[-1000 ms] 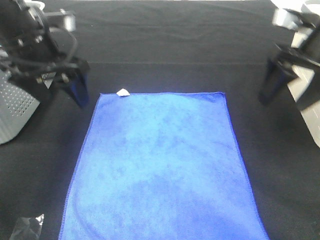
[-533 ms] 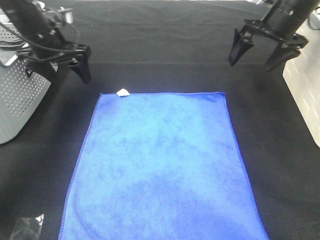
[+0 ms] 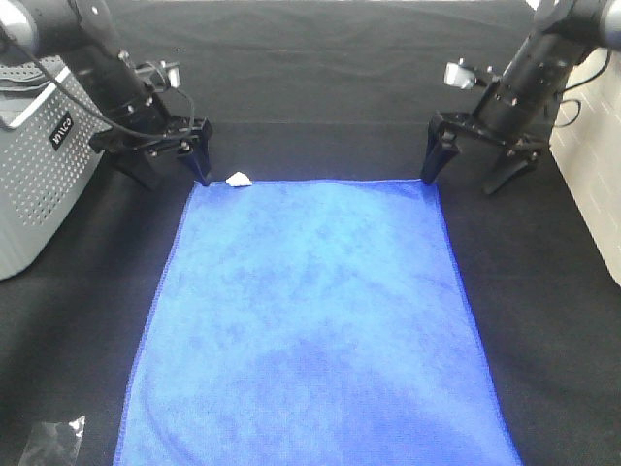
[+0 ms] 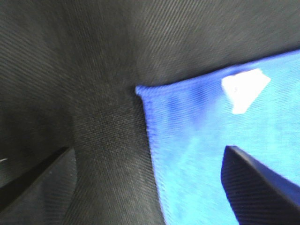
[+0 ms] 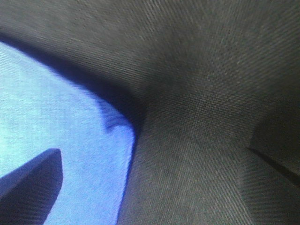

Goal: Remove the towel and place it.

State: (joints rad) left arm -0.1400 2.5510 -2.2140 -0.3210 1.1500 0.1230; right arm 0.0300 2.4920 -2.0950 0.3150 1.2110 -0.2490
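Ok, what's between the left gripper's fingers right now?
The tagged corner of the towel, flat on the black table cloth and ungripped, lies between the fingers of the open left gripper. The left wrist view shows it.

Black cloth (image 3: pixel 320 87) covered the whole table, woven texture plain in both wrist views; two faint fold lines ran across it toward the far side

Grey perforated bin (image 3: pixel 34 204) stood at the left edge of the high view, partly cut off by the frame; pale rim, dark panel with white lettering, too small to read

Crumpled scrap of clear plastic (image 3: pixel 53 442) lay on the cloth at the near left corner

White brick-patterned surface (image 3: pixel 604 204) along the right edge
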